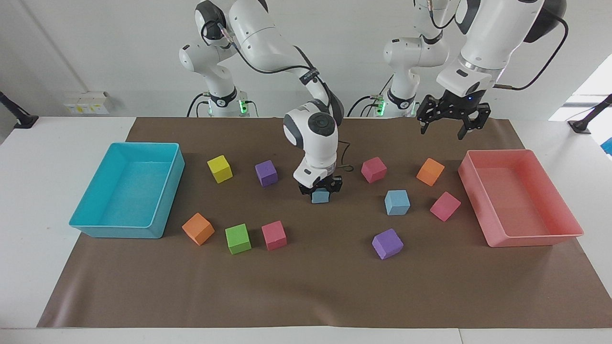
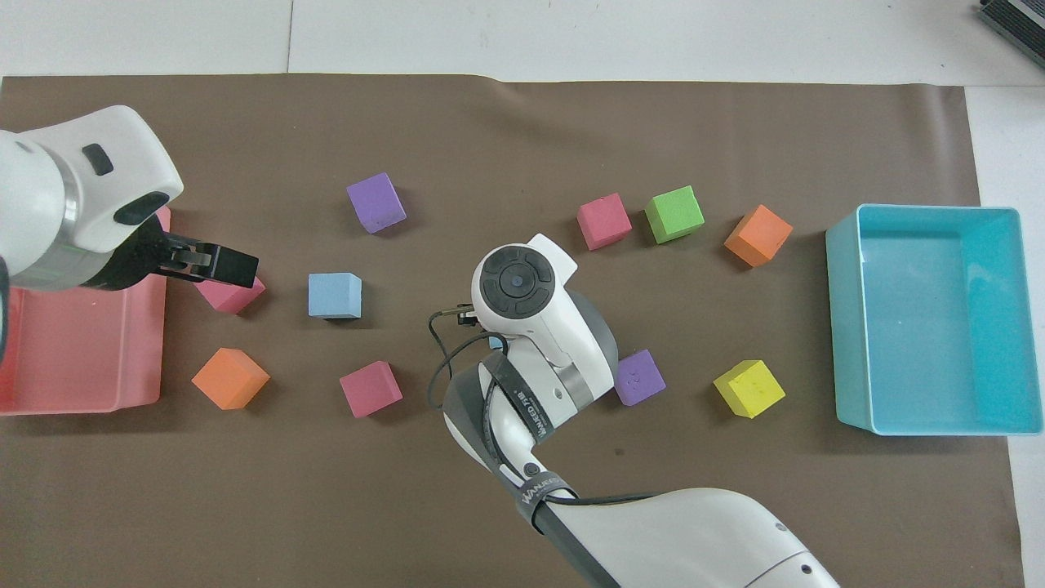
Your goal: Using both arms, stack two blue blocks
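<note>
Step in hand: pickup of the first blue block. The right gripper (image 1: 321,189) is down at the brown mat (image 1: 306,286) near the table's middle, its fingers clamped on the sides of one light-blue cube (image 1: 320,196). Whether that cube has left the mat cannot be told. In the overhead view the arm's wrist hides nearly all of it.

The second light-blue cube (image 1: 397,202) rests free on the mat, toward the left arm's end of the table, between the held cube and a pink cube (image 1: 444,206).

The left gripper (image 1: 447,125) hangs in the air with its fingers spread and holds nothing. It is over the strip of mat beside the pink tray (image 1: 521,236).

Next move, as judged: keep the held cube in place while the left gripper comes down onto the free one.
</note>
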Tool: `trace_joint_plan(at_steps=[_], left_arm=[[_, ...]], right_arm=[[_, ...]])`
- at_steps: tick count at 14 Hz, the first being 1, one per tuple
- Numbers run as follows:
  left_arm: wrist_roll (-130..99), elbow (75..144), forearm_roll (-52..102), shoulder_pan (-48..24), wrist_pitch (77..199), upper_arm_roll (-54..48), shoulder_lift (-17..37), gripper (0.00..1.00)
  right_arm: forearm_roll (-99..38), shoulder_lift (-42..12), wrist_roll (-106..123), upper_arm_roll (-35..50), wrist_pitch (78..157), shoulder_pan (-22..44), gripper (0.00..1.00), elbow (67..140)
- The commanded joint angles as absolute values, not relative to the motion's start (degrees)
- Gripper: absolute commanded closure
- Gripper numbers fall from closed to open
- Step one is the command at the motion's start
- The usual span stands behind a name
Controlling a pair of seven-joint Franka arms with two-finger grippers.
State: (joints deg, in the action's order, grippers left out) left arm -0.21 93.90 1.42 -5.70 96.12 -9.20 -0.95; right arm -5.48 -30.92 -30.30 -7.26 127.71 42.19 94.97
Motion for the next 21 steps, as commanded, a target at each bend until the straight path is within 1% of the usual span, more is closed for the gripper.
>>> trace_joint_plan(at_steps=[1, 3, 7, 8, 9, 10, 12, 14, 19, 21], left_arm=[[-1.9, 100.1, 1.9, -7.4, 102.6, -8.4, -1.7, 0.0], [-2.5, 103.5, 1.9, -8.5, 108.3, -8.4, -0.9, 0.0], [-4.6, 110.7, 1.9, -10.1, 119.4, -8.4, 2.2, 0.0], [-5.4, 111.7, 1.9, -10.1, 121.3, -8.4, 3.7, 0.0], [-5.4, 112.1, 1.9, -10.1, 123.1, -8.3, 5.9, 0.0], [-5.4, 112.5, 2.0, -10.1, 125.6, -8.3, 7.8, 0.0], [-6.1, 114.3, 2.0, -9.7, 130.8, -8.3, 10.3, 0.0], [-6.6, 115.1, 2.0, -9.5, 133.1, -8.3, 11.8, 0.0], [-9.6, 115.0, 1.9, -9.8, 133.7, -8.2, 11.9, 0.0], [-10.3, 115.0, 1.9, -9.1, 133.7, -8.2, 12.9, 0.0]], right_arm=[[-6.3, -30.8, -32.8, -7.1, 128.7, 42.0, 1.0, 95.6], [-6.4, -30.8, -33.0, -7.1, 128.8, 42.1, 1.0, 96.2], [-6.3, -30.8, -33.6, -7.1, 128.8, 42.1, 1.0, 96.3], [-6.4, -30.8, -33.6, -7.1, 128.9, 42.1, 1.0, 96.3], [-6.3, -30.8, -33.1, -7.1, 129.1, 42.0, 0.68, 96.3], [-6.2, -30.8, -33.0, -7.1, 129.6, 42.0, 0.01, 96.6], [-6.2, -30.8, -33.0, -7.1, 129.6, 42.0, 0.0, 96.7], [-6.2, -30.6, -32.9, -7.1, 129.6, 42.0, 0.0, 96.7], [-6.2, -27.5, -32.9, -7.1, 128.7, 41.4, 0.0, 96.7], [-6.3, -26.3, -33.1, -7.1, 128.5, 41.3, 0.0, 96.7]])
